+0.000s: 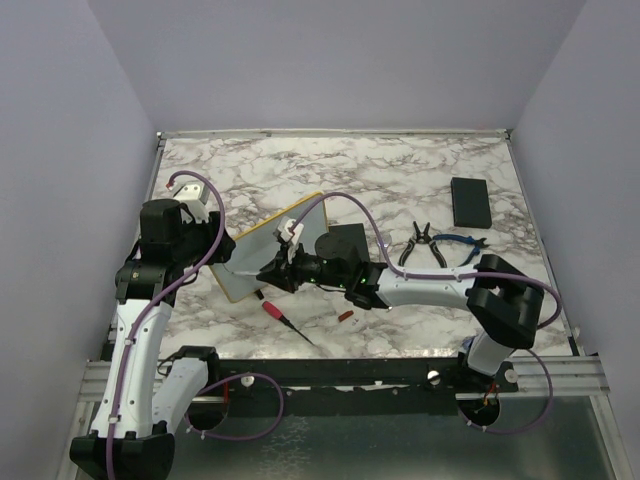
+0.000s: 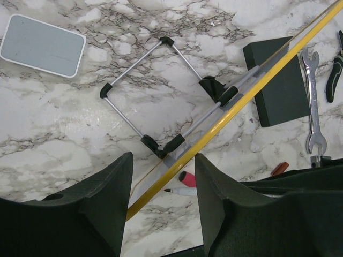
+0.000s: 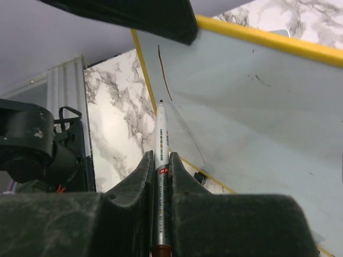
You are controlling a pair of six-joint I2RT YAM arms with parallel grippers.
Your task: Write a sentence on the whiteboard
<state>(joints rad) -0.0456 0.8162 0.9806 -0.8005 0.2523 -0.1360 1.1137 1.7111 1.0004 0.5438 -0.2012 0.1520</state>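
Note:
The whiteboard leans tilted on a wire stand. From behind, its yellow frame shows edge-on. My right gripper is shut on a silver marker, and the dark tip sits at the pale face near the left edge. One thin dark stroke runs just above the tip; no sentence is in view. My left gripper stands open at the board's near-left corner, with the yellow edge running between its fingers. From above, the right gripper is over the board and the left gripper beside it.
A black slab lies at the back right. Pliers and blue-handled cutters lie right of the board, and a wrench beside them. A red-handled tool and a small red cap lie in front. A pale rounded pad sits behind.

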